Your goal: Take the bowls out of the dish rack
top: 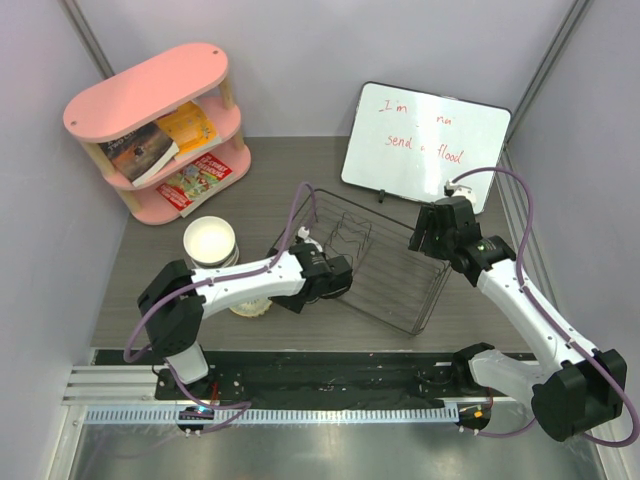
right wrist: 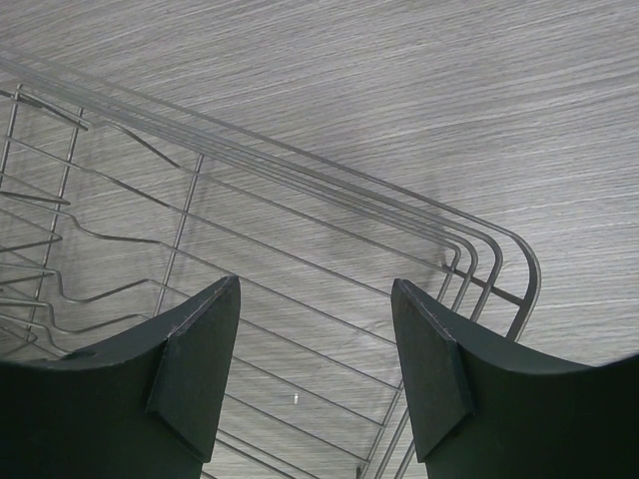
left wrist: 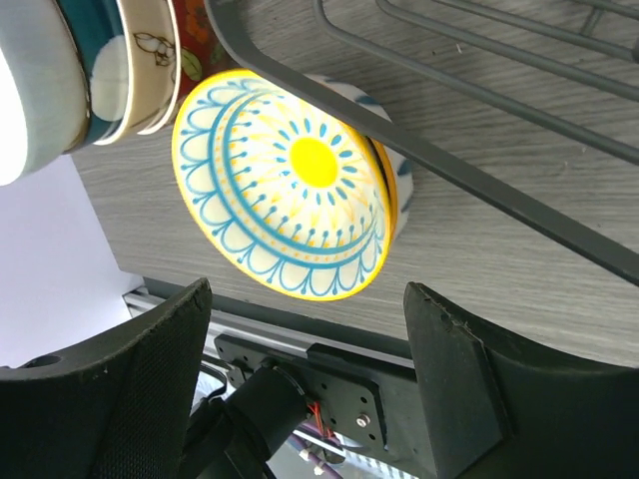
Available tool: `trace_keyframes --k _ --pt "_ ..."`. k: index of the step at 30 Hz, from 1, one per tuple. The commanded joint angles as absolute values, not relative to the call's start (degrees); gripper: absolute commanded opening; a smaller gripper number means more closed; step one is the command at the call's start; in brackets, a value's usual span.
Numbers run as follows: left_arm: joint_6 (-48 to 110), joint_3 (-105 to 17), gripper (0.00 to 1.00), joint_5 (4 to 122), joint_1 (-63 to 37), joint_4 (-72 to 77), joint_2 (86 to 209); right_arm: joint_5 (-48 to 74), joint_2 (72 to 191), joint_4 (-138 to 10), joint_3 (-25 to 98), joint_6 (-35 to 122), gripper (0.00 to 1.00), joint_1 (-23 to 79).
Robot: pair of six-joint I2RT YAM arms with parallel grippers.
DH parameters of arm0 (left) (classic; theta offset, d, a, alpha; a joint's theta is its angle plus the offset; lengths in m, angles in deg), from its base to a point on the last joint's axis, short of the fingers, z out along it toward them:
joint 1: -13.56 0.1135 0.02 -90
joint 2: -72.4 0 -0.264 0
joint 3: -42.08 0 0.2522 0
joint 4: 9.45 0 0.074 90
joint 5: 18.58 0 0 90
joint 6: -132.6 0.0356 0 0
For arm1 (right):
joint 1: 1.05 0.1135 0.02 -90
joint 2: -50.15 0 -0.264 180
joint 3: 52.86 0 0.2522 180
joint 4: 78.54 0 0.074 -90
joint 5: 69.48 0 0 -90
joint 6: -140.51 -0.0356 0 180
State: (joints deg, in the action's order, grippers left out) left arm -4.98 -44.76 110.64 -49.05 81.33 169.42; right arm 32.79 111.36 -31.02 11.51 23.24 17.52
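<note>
The left fingers (left wrist: 150, 379) are standing open near the yellow patterned bowl (left wrist: 300, 190), which is lying on the table (left wrist: 499, 239) just outside the dish rack (left wrist: 469, 175), beside the stacked bowls (left wrist: 110, 70). The right fingers (right wrist: 200, 379) are hovering open over the rack's corner.

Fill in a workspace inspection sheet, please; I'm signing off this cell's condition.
Surface: grey wood-grain table, no spills seen.
Job's things: dish rack, no bowls seen inside; bowl stack to its left; yellow patterned bowl outside the rack, beside its rim.
Clutter: pink shelf with books; whiteboard.
Grippers: left gripper open, facing the yellow patterned bowl, not touching it; right gripper open above a rack corner, empty.
Cables: purple cables loop along both arms.
Surroundings: plain grey walls.
</note>
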Motion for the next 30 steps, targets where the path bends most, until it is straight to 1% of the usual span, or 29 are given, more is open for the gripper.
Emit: trace_keyframes --k 1,7,13,17,22,25,28,30 --pt "-6.5 -45.6 0.77 109.6 -49.9 99.5 167.7 32.6 110.2 -33.1 11.1 23.9 0.68 17.1" --pt "-7.4 -45.6 0.75 110.3 -49.8 99.6 166.6 32.3 110.4 -33.1 11.1 24.1 0.67 17.0" --pt "-10.0 -47.5 0.73 111.4 -50.0 99.5 159.9 32.1 109.8 -33.0 11.4 24.7 0.68 17.0" --pt "-11.5 -51.1 0.73 112.1 -49.9 99.0 154.7 32.0 109.8 -32.8 12.0 25.2 0.68 17.0" --pt "-8.0 -52.6 0.73 112.2 -50.0 90.9 148.8 33.3 111.1 -30.7 11.8 25.4 0.67 17.0" --pt "-6.8 -52.7 0.73 111.9 -50.0 88.2 148.2 34.1 111.8 -29.5 11.4 25.4 0.67 17.0" --pt "-5.5 -52.2 0.73 112.3 -50.0 87.1 149.1 35.6 113.6 -29.2 11.2 25.5 0.62 17.0" --pt "-2.9 -51.2 0.73 112.7 -49.9 81.9 149.5 35.8 114.2 -29.2 11.5 25.2 0.51 17.0"
